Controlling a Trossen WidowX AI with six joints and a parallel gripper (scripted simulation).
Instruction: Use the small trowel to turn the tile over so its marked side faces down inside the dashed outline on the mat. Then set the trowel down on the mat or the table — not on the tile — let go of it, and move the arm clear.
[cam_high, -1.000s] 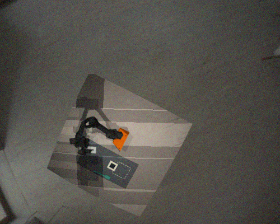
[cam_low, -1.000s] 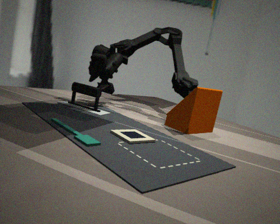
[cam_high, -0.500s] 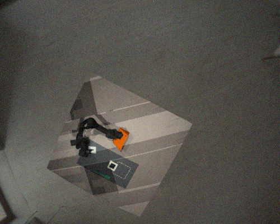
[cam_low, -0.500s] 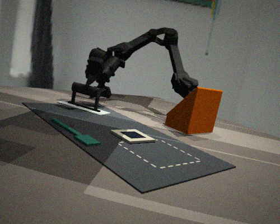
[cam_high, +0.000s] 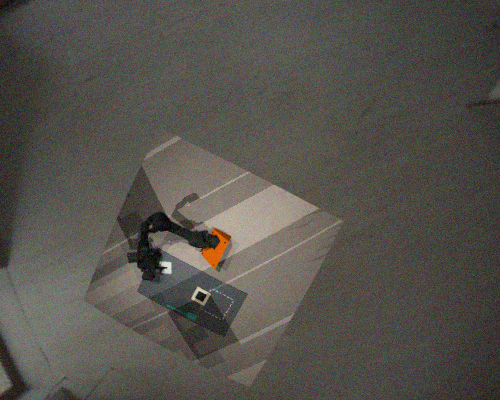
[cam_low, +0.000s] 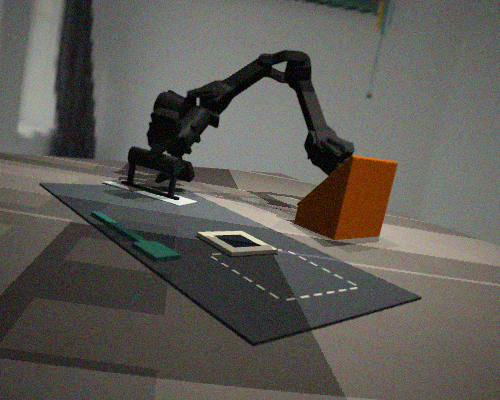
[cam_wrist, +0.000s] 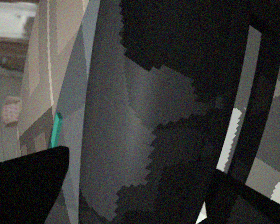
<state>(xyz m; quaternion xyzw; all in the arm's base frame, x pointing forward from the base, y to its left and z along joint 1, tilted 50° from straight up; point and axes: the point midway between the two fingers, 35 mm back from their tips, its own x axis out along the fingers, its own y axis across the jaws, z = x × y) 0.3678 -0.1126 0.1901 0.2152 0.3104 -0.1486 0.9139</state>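
Observation:
The green spatula (cam_high: 181, 312) (cam_low: 135, 240) (cam_wrist: 56, 131) lies flat on the dark mat (cam_high: 175, 280) (cam_low: 250, 320), near its front edge. The white-rimmed tile (cam_high: 200, 296) (cam_low: 237, 241) lies with its dark marked side up, touching a corner of the dashed outline (cam_high: 232, 297) (cam_low: 260, 287). My gripper (cam_high: 150, 270) (cam_low: 167, 167) (cam_wrist: 138, 168) is open at the mat's far left end, at the trowel and well away from the tile. Its fingers straddle the trowel's black handle (cam_low: 160, 159) (cam_wrist: 144, 116) (cam_high: 166, 268) standing on a white base.
The arm rises from an orange wedge-shaped block (cam_high: 216, 248) (cam_low: 350, 200) behind the mat. The striped table top (cam_high: 280, 225) (cam_low: 425, 260) ends in open edges on all sides.

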